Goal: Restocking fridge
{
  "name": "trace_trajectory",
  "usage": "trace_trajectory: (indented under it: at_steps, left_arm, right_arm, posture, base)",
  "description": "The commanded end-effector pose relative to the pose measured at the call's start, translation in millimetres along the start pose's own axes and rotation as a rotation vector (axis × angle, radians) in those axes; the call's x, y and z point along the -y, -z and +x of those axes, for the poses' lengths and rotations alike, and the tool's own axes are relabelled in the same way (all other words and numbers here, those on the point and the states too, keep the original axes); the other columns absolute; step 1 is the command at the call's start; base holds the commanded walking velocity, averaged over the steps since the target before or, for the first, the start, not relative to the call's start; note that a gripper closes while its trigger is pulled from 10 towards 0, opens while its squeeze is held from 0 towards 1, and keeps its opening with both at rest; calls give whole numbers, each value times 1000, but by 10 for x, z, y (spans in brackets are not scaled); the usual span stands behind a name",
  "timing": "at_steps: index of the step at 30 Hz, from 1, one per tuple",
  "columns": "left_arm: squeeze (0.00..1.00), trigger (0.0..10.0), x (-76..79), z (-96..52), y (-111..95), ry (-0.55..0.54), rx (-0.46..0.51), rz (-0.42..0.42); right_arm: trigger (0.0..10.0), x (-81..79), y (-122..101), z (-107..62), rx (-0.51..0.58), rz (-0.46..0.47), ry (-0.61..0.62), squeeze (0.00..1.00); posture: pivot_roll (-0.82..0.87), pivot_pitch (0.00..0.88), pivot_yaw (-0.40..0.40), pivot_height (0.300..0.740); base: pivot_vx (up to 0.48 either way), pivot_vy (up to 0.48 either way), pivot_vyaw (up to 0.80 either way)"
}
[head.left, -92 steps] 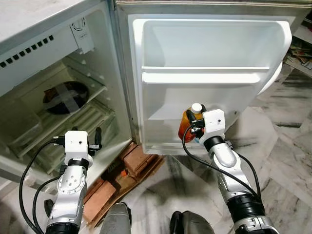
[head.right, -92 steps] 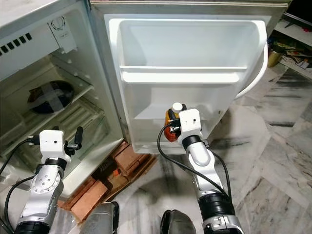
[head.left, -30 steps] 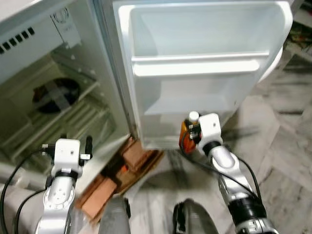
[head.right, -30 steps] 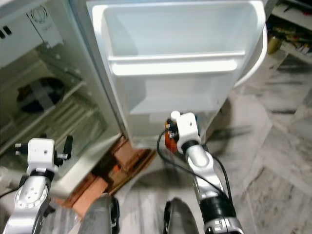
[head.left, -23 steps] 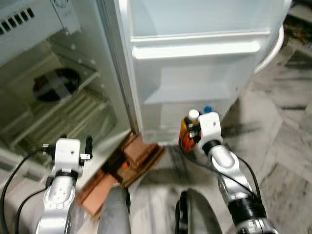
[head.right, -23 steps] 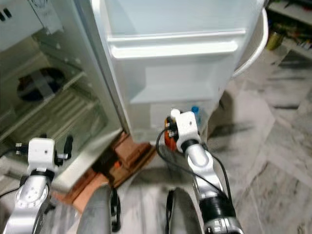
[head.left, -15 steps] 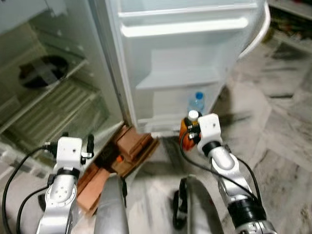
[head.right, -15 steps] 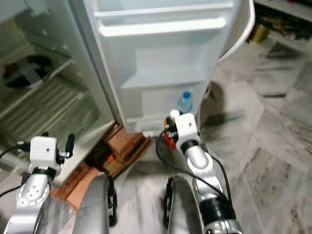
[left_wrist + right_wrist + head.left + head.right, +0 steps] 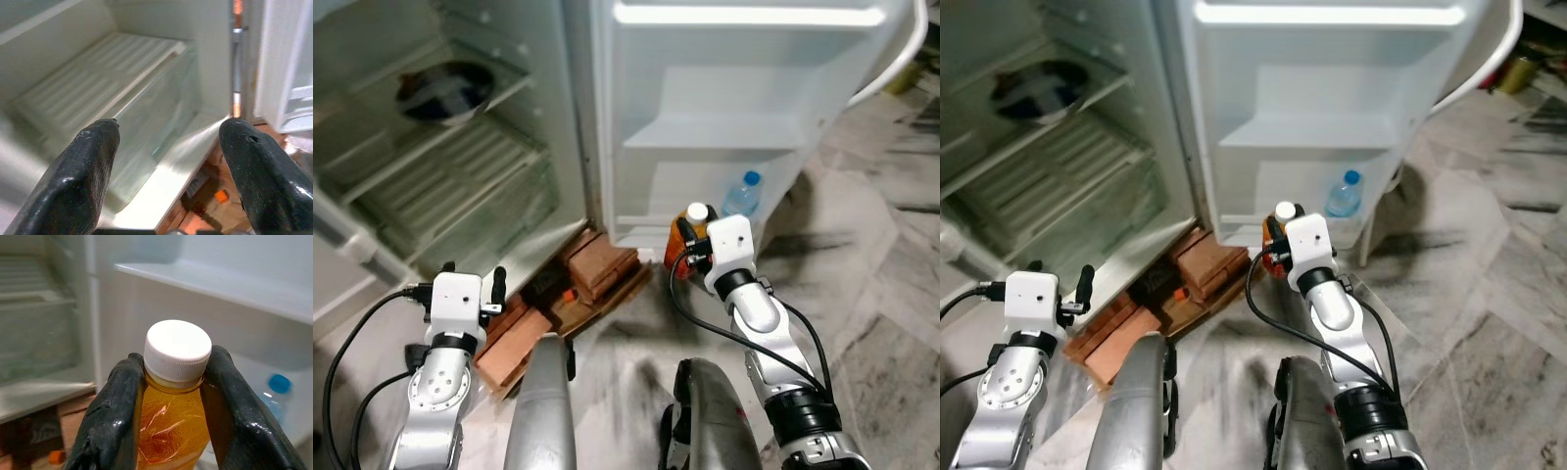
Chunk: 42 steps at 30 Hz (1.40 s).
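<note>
1. One orange juice bottle (image 9: 172, 431), white-capped, sits clenched at the neck in the right end effector (image 9: 697, 245), low before the open fridge door (image 9: 724, 88).
2. One blue-capped water bottle (image 9: 740, 195) already stands in the bottom door shelf (image 9: 1283, 230).
3. To seat it well, I'd keep the juice upright, lift it over the shelf lip and set it beside the water without knocking it.
4. Left end effector (image 9: 166, 166) hangs released near the fridge's lower compartment.

Home kitchen: open fridge (image 9: 724, 117), marble floor (image 9: 891, 294)
</note>
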<state>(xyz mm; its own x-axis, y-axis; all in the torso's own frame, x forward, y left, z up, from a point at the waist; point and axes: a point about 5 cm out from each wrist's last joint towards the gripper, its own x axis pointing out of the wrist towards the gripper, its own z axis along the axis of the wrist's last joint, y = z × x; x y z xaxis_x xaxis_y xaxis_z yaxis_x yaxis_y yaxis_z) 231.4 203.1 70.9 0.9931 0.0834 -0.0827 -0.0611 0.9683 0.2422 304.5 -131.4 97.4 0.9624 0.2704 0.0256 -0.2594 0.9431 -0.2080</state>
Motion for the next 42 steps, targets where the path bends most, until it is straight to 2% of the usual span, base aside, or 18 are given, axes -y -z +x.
trace_trajectory:
  at_steps: [1, 16, 22, 33, 42]
  left_arm:
    - [0, 10000, 14, -12, 0, 5, 1, -2]
    - [0, 10000, 54, 12, -4, 17, 5, -15]
    - [0, 10000, 72, 7, 5, 25, -3, -25]
    - [0, 10000, 72, 1, 11, 24, -9, -27]
    - [0, 10000, 76, -24, -34, 14, 3, -21]
  right_arm:
    - [10000, 58, -65, 13, 35, -15, 13, 0]
    - [10000, 131, -126, 64, 74, -68, 64, 0]
    - [10000, 155, -93, 63, 56, -81, 79, 0]
    - [10000, 82, 2, 77, 34, -57, 61, 0]
    - [10000, -45, -22, 299, 64, -36, 22, 0]
  posture:
    - [90, 218, 5, 636]
    - [90, 220, 5, 636]
    - [92, 223, 6, 636]
    - [106, 232, 8, 636]
    - [153, 262, 5, 636]
  base:
    - [390, 0, 0]
    - [405, 0, 0]
    - [0, 0, 0]
    - [0, 0, 0]
    - [0, 0, 0]
